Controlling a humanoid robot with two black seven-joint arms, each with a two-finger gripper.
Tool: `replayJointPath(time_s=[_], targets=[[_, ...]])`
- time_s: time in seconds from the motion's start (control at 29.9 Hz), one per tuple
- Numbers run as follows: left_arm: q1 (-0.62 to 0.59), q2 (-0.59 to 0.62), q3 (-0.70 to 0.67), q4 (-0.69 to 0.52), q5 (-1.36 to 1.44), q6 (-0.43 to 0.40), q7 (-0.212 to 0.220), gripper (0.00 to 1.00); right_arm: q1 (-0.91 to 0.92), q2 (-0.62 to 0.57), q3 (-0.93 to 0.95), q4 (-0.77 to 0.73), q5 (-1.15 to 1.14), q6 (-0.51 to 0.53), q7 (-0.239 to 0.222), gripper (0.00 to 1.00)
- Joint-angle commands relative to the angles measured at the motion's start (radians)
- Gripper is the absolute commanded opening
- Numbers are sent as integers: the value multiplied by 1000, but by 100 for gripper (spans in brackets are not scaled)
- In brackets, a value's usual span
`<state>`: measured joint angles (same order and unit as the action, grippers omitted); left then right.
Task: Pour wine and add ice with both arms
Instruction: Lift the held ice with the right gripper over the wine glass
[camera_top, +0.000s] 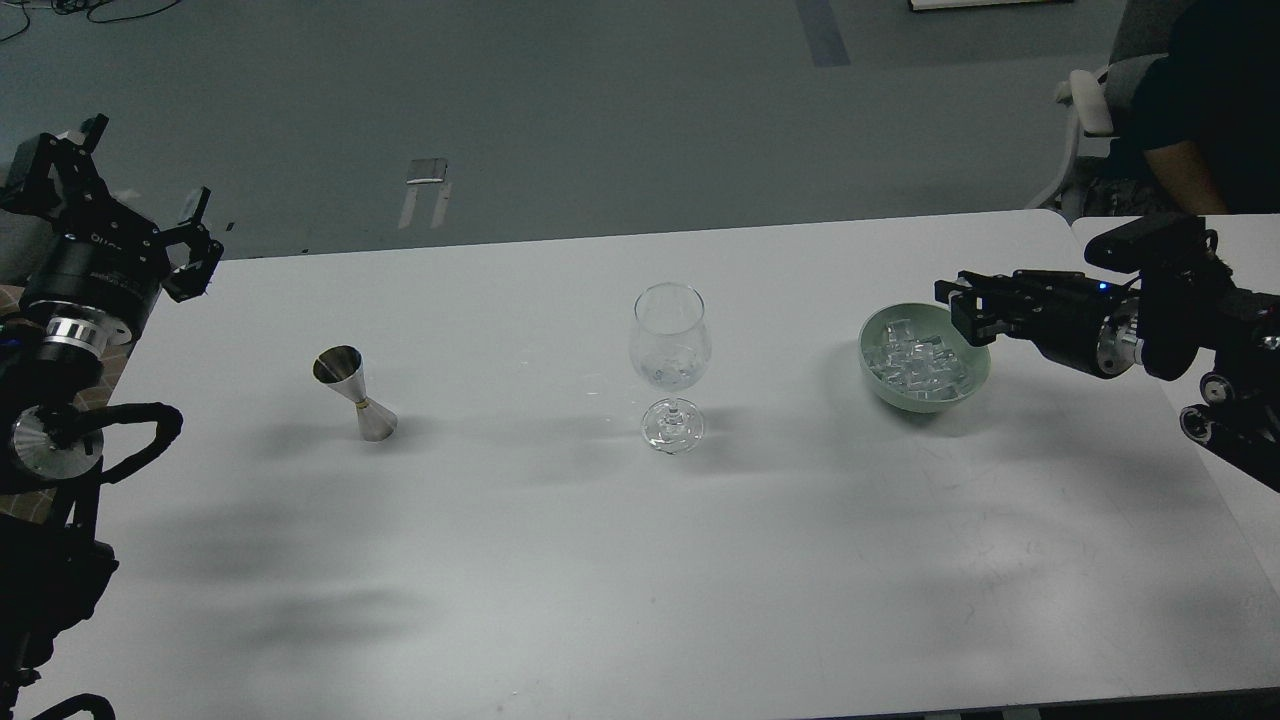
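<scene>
Ice (918, 362) lies heaped in a pale green bowl (975, 385) on the right part of the white table (600, 560); the cubes are small, clear and glossy, piled together so that single ones are hard to tell apart. Nearer to them by far is the right gripper (948, 300); it reaches in slanting downward from the right edge, its long axis pointing left, its tip over the bowl's far right rim and just above the pile; the ice sits below and slightly left of that tip, so the coming move looks like a short dip downward and leftward, not a reach. Its fingers are dark and seen from the side; they are nearly closed, though I cannot tell whether anything sits between them.

The left gripper (150, 195) hangs well apart, over the table's far left corner, fingers spread wide and holding nothing; closest to it is a steel jigger (355, 393), which stands tilted on the left of the table, open mouth facing up and left. Between jigger and bowl stands a stemmed wine glass (670, 365), upright; whether there is liquid in it is unclear, only a faint glint low in the bowl of the glass. By my judgement the ice step falls to the right arm, the jigger to the left.
</scene>
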<state>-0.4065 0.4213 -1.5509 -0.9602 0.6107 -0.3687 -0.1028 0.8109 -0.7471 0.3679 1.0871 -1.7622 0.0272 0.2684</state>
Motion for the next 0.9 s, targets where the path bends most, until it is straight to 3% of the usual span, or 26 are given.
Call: replayJointPath(time_s=[0.0,0.27,0.4,0.87], targets=[[-2,-1,0,0,1,1,0,98,69,-79,0,124,7,23,2,9],[-5,-7,0,0,1,1,0,98,209,-138,-6,306,-13,79,11,9],[-5,-7,0,0,1,1,0,98,280,-72,-6,346,-39,151,8,9],[-3,-6,2,-20,1,1,2,98,286,178,-17,338,-230,224,-6,9]])
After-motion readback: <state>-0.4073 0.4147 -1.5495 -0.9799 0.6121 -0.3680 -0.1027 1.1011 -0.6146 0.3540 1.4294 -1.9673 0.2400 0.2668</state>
